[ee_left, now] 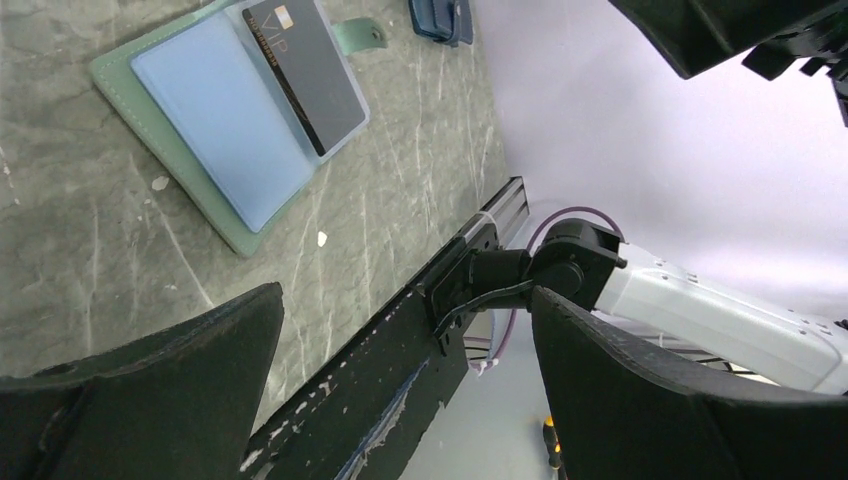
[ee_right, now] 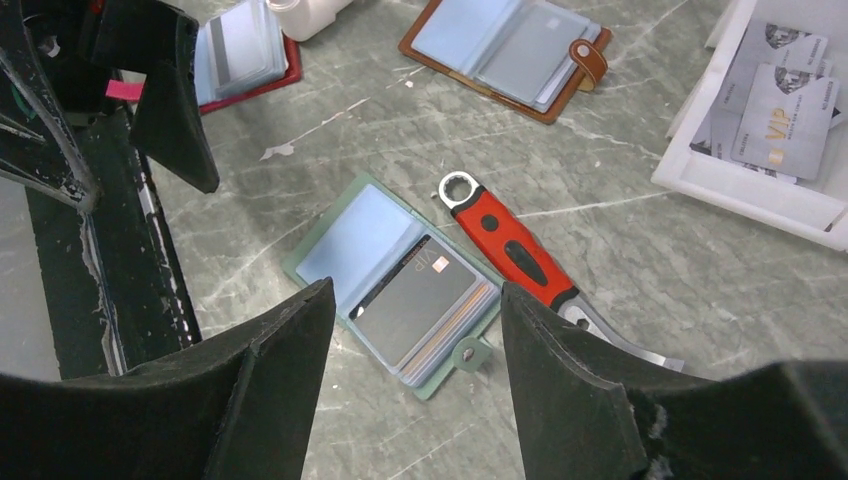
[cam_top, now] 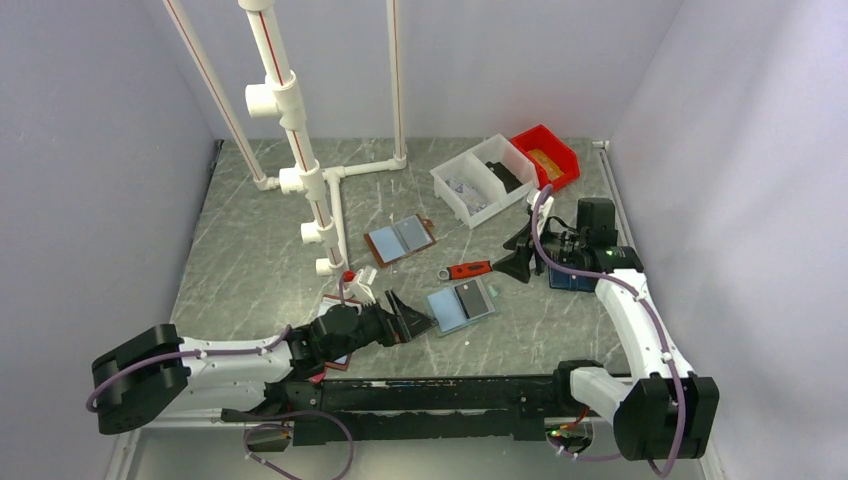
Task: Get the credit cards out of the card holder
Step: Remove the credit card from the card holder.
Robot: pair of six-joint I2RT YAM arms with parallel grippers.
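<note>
The mint-green card holder [cam_top: 449, 310] lies open on the table between my grippers. A dark grey card [cam_top: 473, 298] marked VIP sits in its right panel; the left panel is bare blue-grey. In the right wrist view the card holder [ee_right: 340, 240] and the dark card [ee_right: 415, 305] lie below the fingers, and tan card edges [ee_right: 468, 318] show in the sleeves under it. My right gripper [ee_right: 415, 288] is open and empty above the holder. My left gripper [cam_top: 410, 318] is open and empty just left of the holder. In the left wrist view the holder [ee_left: 195, 130] and card [ee_left: 305, 70] sit at the top left.
A red-handled wrench [cam_top: 468, 270] lies just behind the holder. A brown-edged folder [cam_top: 400, 239] lies farther back. A maroon-edged folder [ee_right: 245, 50] lies under the left arm. A white bin [cam_top: 485, 178] and a red bin [cam_top: 546, 155] stand at the back right, a PVC pipe frame [cam_top: 300, 150] at the back left.
</note>
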